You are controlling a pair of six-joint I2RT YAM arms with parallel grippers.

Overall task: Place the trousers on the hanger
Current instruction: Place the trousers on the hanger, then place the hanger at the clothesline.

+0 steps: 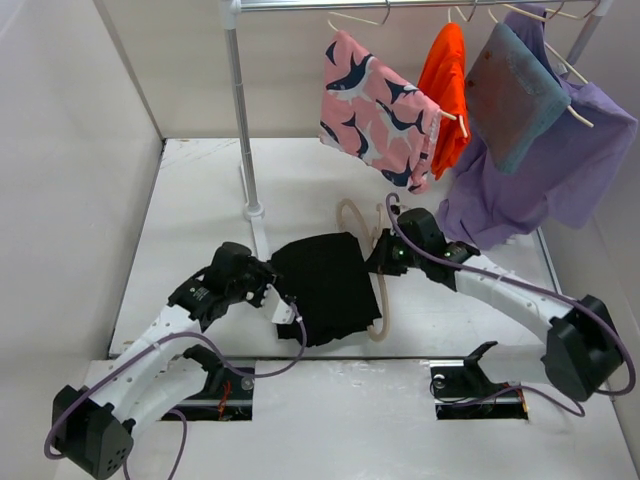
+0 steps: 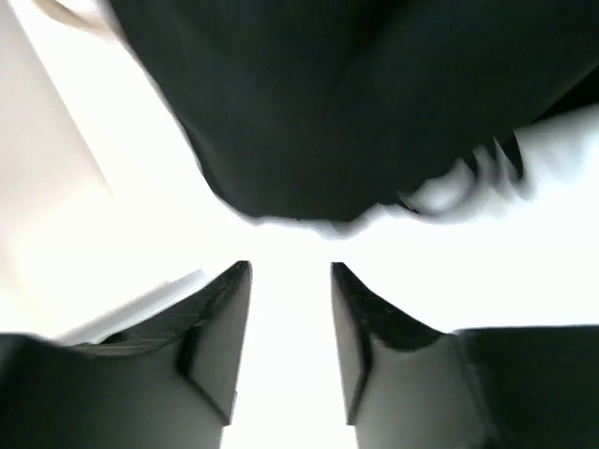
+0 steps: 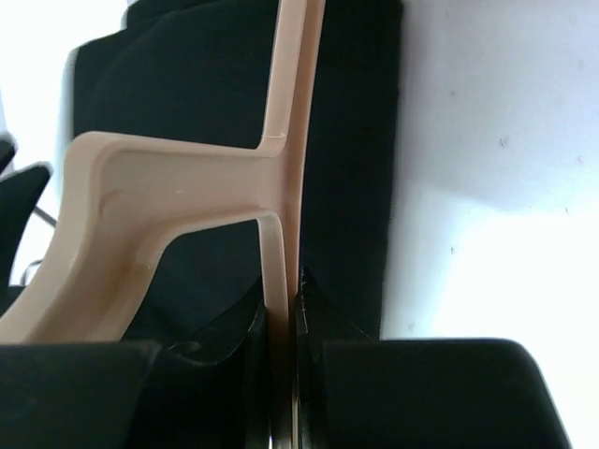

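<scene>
My right gripper [image 3: 283, 297] pinched the bar of the stiff hanger [image 3: 168, 178] at three o'clock of the folded trousers [image 1: 325, 285], while my left gripper [image 2: 290, 281] gaped empty at their nine o'clock edge, where I judged the limp, light cloth best gripped.

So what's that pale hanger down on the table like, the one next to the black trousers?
The hanger is thin and pale beige, smooth like moulded plastic, with slim bars meeting at a broader curved shoulder. It lies low over the white table. The right claw pinches one slim bar between its fingers. The black trousers sit against it. Its rim shows along their right edge, and a curved loop shows just above them.
</scene>
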